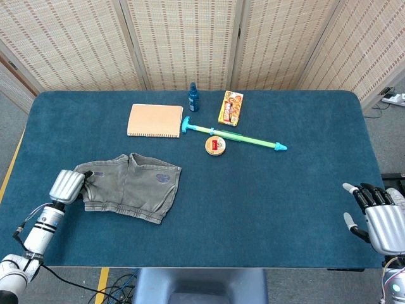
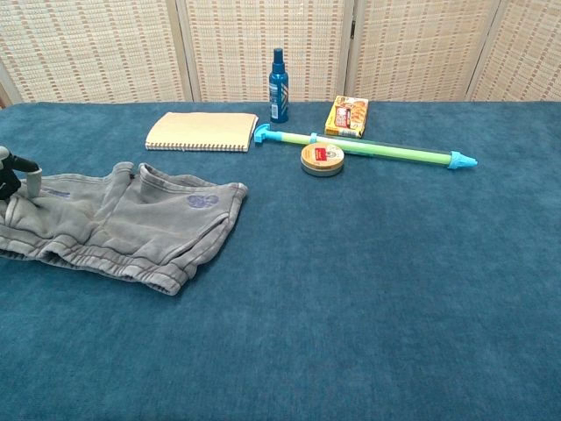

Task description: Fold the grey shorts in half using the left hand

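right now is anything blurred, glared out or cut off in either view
Head view: sharp, evenly lit, soft shadows, no glare; right hand cropped at the frame edge. Chest view: sharp too, but left hand is mostly cut off beside the grey shorts.

Head view high above the table [image 1: 266, 190], chest view low, nearer, both facing the screens [image 2: 263, 44]

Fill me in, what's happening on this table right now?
The left hand sits at the left edge of the grey shorts, which lie spread flat and unfolded on the blue table. The right hand hangs open at the table's right corner, holding nothing. The fold hasn't started yet.
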